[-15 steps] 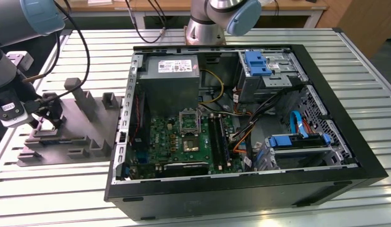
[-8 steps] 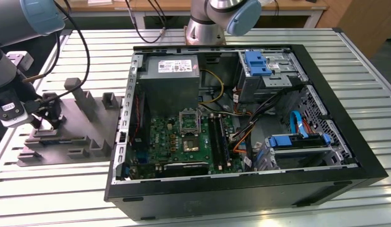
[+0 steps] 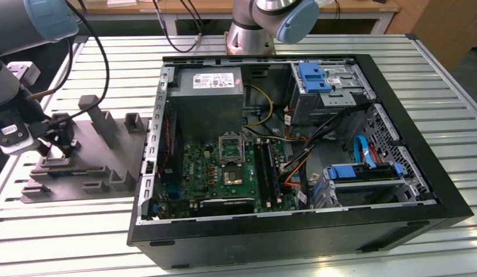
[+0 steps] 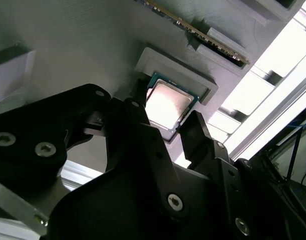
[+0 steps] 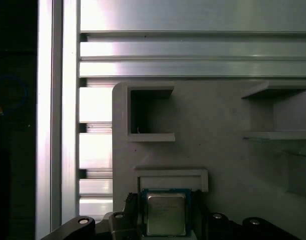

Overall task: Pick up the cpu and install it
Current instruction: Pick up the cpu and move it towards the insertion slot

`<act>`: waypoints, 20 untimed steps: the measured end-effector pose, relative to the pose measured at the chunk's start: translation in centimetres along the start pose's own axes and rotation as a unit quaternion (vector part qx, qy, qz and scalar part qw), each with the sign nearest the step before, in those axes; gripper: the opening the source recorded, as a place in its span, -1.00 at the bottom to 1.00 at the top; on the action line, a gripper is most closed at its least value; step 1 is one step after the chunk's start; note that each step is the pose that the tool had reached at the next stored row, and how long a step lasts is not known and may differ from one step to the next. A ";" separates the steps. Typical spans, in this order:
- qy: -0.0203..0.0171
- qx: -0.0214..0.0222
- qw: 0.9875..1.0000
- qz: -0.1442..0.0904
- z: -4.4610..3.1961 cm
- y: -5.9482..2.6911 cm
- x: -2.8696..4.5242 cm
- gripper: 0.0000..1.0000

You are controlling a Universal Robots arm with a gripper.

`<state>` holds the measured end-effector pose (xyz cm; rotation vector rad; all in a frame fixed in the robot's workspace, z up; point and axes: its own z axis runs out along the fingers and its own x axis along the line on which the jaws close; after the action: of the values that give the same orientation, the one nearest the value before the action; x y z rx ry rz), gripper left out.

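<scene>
The grey plastic fixture's (image 5: 218,110) raised pocket rim lies just beyond my black gripper (image 4: 166,109), bare slab past it; the small square cpu (image 4: 168,100), dull silver top, green rim, sits directly under me; clamped or not, I cannot tell

I see dull smooth metal on the cpu (image 4: 168,104), a matt grey plastic fixture (image 5: 218,125) and a shiny ribbed metal bench (image 5: 193,50).

The silver-grey tubular arm (image 3: 6,83) carries pale blue round joint caps (image 3: 49,17) and a trailing black cable (image 3: 105,60), ending in a matte black angular hand (image 4: 165,114) studded with silver screws (image 4: 174,201).
</scene>
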<state>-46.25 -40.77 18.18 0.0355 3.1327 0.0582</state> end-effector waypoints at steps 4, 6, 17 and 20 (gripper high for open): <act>0.000 0.000 1.000 0.000 -0.09 0.00 0.00 0.07; 0.000 0.000 1.000 0.000 -0.10 0.00 0.00 0.07; 0.000 0.000 1.000 0.000 -0.12 0.00 0.00 -0.06; 0.000 0.000 1.000 0.000 -0.11 0.00 0.00 -0.06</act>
<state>-46.26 -40.77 18.29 0.0356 3.1330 0.0579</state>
